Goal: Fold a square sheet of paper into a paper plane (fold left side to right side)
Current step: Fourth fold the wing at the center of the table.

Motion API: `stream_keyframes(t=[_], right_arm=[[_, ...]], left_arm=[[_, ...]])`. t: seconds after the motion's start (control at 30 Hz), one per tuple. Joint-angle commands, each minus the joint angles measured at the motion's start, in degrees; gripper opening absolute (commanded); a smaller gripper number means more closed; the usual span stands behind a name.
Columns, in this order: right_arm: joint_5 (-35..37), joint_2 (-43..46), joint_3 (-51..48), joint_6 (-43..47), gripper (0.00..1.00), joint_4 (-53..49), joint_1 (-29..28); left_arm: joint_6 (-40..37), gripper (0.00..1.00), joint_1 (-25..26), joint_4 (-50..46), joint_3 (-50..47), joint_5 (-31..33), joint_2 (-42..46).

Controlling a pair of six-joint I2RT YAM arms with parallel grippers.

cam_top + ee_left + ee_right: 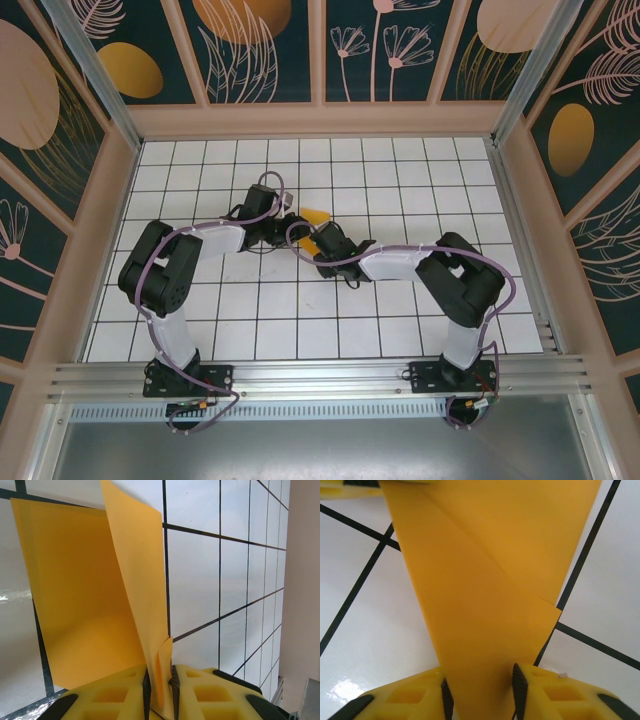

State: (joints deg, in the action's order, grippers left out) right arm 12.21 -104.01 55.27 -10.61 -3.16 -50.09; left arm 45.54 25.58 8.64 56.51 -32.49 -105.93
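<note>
Two yellow-fingered grippers meet on the one square sheet of paper (pixel 85 595) at mid-table: the left gripper (pixel 160 692) stands open around its raised flap, the right gripper (pixel 480 692) straddles a folded strip, clamped or not unclear, and two arms (pixel 400 262) overhead hide most of it on the white grid table (pixel 400 170).

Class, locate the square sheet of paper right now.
Over the middle of the table in the top view, the square sheet of paper sits loosely between the left gripper's open fingers and runs between the fingers of the right gripper.
</note>
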Motion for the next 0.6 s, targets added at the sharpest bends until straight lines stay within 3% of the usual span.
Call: stream_keyframes(t=[0.0,0.27,0.4,0.57], right_arm=[[0.5,-0.8,1.1,-0.1,0.37,0.5,0.1],[-2.6,-0.8,-0.3,-1.6,0.27,1.7,1.0],[-4.3,-0.1,-1.5,-2.1,0.22,2.8,1.5],[-5.3,-0.1,-2.4,-2.2,0.18,3.3,1.7]], left_arm=[[-0.7,0.24,0.4,-1.8,1.5,0.7,2.1],[-2.0,0.33,0.4,-4.1,2.5,1.4,3.1],[-3.2,0.46,0.2,-5.9,3.4,2.3,3.9],[-3.5,0.54,-0.3,-7.0,3.4,3.0,6.0]])
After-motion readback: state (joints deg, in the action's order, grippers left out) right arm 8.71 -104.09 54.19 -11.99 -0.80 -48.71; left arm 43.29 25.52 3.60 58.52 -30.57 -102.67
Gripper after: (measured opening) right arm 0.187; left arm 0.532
